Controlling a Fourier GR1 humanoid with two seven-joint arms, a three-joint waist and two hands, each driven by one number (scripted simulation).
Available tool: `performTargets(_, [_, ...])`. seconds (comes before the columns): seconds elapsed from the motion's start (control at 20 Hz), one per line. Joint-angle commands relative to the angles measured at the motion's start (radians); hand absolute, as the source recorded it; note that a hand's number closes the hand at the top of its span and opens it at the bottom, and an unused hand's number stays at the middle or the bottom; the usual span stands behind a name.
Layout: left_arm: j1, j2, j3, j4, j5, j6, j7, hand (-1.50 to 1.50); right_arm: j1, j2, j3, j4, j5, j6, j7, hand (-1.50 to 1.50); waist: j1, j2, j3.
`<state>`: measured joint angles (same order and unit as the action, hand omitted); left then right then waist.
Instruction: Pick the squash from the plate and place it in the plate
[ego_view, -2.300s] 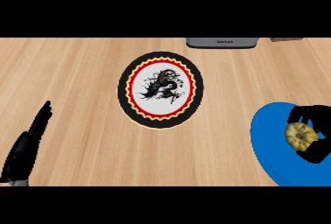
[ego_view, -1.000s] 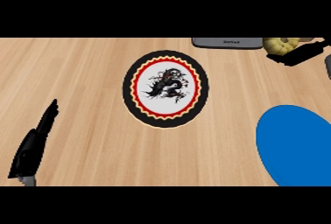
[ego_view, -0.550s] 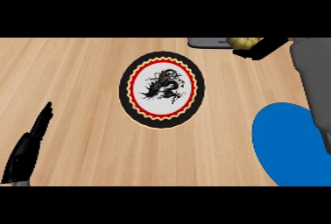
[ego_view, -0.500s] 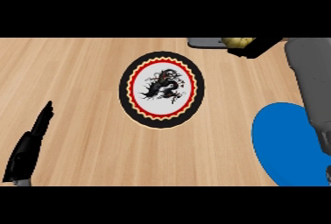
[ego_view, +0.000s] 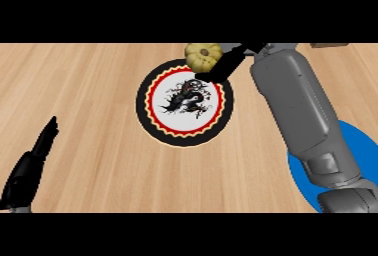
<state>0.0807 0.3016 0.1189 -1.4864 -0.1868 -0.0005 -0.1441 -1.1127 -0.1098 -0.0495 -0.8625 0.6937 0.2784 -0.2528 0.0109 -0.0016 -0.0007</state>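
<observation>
A pale yellow, ribbed squash (ego_view: 201, 55) hangs over the far rim of the black, red and white dragon plate (ego_view: 159, 122) at the counter's middle. My right hand (ego_view: 227, 63) is curled round it from the right, with black fingers reaching down past it. The grey right forearm (ego_view: 299, 111) stretches from the lower right up to that hand. A plain blue plate (ego_view: 354, 142) lies at the right, largely hidden under the forearm. My left hand (ego_view: 29, 167) rests open at the lower left, fingers straight and pointing up.
The wooden counter (ego_view: 88, 80) spreads around both plates. A small brown object (ego_view: 329, 45) peeks in at the top right edge.
My right hand has carried the squash from the blue plate up and then leftward, to above the dragon plate's far rim. The forearm now crosses the blue plate. The left hand has stayed put.
</observation>
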Motion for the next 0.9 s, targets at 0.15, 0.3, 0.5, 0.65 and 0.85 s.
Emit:
performTargets(0.15, [0.006, -0.027, -0.022, -0.059, -0.02, 0.007, 0.035, 0.0, -0.05, 0.107, 0.065, 0.177, 0.065, -0.068, 0.035, 1.5, 0.015, 0.006, 0.001])
performTargets(0.3, [-0.039, -0.029, -0.004, -0.005, -0.022, 0.014, 0.033, 0.0, -0.03, 0.109, 0.159, 0.211, -0.002, -0.113, 0.067, 1.5, 0.015, 0.005, 0.0])
performTargets(0.5, [0.003, -0.018, -0.004, -0.025, -0.002, -0.024, -0.007, 0.0, -0.028, 0.109, 0.182, 0.342, -0.079, -0.093, 0.017, 1.5, 0.044, 0.011, 0.0])
performTargets(0.65, [-0.075, -0.012, -0.024, -0.044, -0.021, -0.029, 0.083, 0.0, -0.024, 0.11, 0.18, 0.38, -0.189, -0.194, 0.127, -1.5, 0.048, 0.012, 0.001])
performTargets(0.85, [-0.084, -0.019, -0.016, 0.002, -0.022, -0.032, 0.052, 0.0, -0.072, 0.11, 0.279, 0.436, -0.288, -0.253, 0.173, -1.5, 0.055, 0.014, 0.0])
